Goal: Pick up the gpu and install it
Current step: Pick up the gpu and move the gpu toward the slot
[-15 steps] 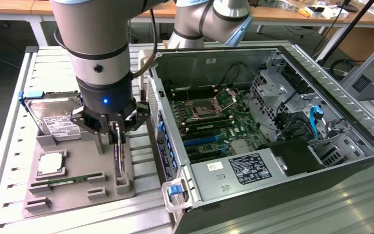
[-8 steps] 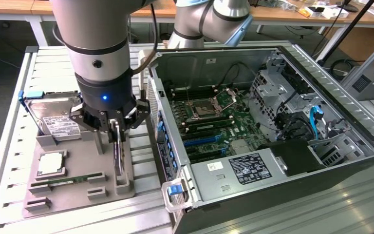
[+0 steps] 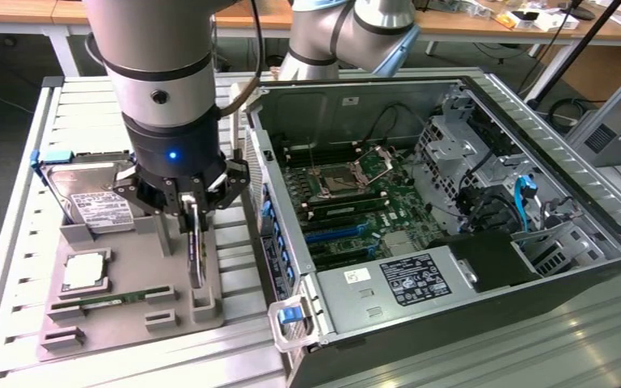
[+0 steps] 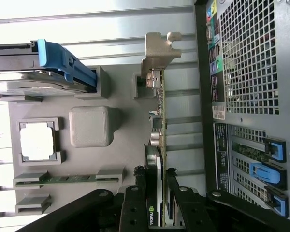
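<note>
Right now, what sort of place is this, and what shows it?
Likely a robotics lab set up for PC assembly: an open computer case, a grey tray of parts beside it, and a robot arm whose fingers grip the gpu.

Bright even light; glare whitens table (image 4: 111, 19); soft shadows inside case (image 3: 322, 105).

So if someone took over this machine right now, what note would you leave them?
Grip: the fingers are closed on the gpu, which sits edge-on between them.
Where: the gpu stands upright over the grey tray, beside the open computer case. I cannot tell whether it has cleared its holder.
Done: card grasped.
Left: the gpu is not yet in the case, so the install remains.
</note>
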Robot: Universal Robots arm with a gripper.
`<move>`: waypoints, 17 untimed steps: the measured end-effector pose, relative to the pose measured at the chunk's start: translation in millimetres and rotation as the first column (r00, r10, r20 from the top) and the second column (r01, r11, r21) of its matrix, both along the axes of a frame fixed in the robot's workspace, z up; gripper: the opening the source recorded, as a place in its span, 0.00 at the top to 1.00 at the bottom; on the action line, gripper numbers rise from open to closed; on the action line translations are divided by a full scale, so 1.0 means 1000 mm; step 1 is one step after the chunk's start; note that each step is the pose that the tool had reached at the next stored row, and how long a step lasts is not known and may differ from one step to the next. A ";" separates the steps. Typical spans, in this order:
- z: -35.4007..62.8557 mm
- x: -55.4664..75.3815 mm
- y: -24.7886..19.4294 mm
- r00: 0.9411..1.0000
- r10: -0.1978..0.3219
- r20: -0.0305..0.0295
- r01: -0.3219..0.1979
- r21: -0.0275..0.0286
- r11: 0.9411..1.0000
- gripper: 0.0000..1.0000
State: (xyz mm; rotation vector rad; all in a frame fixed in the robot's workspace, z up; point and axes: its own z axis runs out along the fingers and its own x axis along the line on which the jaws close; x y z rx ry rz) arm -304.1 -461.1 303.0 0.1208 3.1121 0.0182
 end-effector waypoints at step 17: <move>0.0140 0.000 0.0000 1.000 0.000 0.000 0.000 0.000 1.000 0.73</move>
